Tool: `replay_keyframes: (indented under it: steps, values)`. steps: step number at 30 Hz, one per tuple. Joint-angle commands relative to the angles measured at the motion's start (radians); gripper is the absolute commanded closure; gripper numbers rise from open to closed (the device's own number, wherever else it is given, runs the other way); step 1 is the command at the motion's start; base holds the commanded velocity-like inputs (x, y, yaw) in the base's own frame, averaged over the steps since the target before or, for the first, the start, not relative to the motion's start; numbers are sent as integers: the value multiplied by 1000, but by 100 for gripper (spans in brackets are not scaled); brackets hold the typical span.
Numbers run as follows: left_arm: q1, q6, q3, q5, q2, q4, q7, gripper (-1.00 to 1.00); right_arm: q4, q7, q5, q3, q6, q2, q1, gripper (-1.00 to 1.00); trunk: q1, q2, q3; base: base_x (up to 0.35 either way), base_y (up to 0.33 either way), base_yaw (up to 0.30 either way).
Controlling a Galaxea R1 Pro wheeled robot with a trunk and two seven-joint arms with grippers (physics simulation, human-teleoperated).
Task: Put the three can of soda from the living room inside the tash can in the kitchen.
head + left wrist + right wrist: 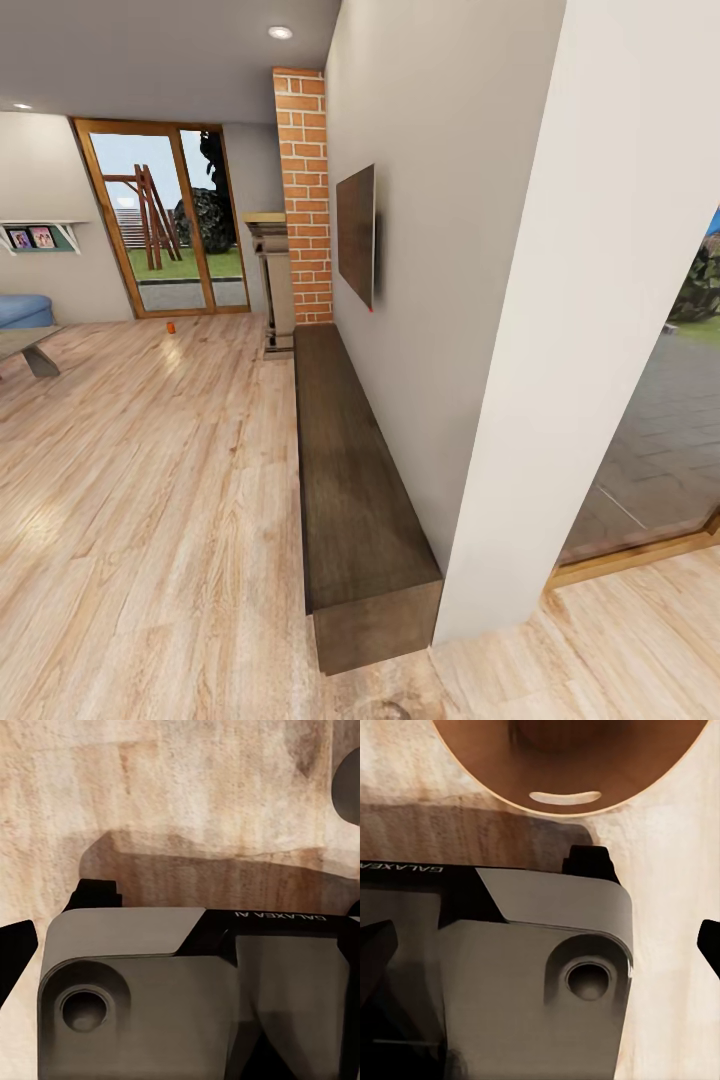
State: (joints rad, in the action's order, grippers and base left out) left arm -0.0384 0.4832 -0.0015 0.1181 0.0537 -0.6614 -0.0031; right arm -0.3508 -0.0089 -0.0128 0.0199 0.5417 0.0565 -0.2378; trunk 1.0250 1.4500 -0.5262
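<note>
Orange-red and tiny, one can of soda (171,327) stands upright on the wooden floor (150,480) far ahead and to my left, just in front of the glass patio door (165,215). Left of it, at the frame's edge, are the light-blue sofa (24,310) and a corner of the coffee table (30,345). Nearer, on my right, a long dark low cabinet (350,480) runs along the wall under a flat screen (357,235), ending at a brick column (305,195). Both wrist cameras look down at floorboards past my own grey body panels; both show my black fingertips, wide apart in the right view, so I can tell that the right gripper is open. The can lies leftward, so my left arm seems the likelier one to reach it, after a long drive.
</note>
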Motion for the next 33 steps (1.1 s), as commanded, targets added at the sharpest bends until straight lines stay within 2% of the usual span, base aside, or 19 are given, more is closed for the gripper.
replay_keyframes:
  steps: [1, 33]
  values:
    - [0, 0, 0, 0, 0, 0, 0, -100, 0, 0, 0, 0, 0, 0, 0, -100, 0, 0, 0, 0, 0, 0]
    - [0, 0, 0, 0, 0, 0, 2, -100, -1, 2, 0, 2, -2, -2, 1, -100, 0, 0, 0, -7, 0, 0]
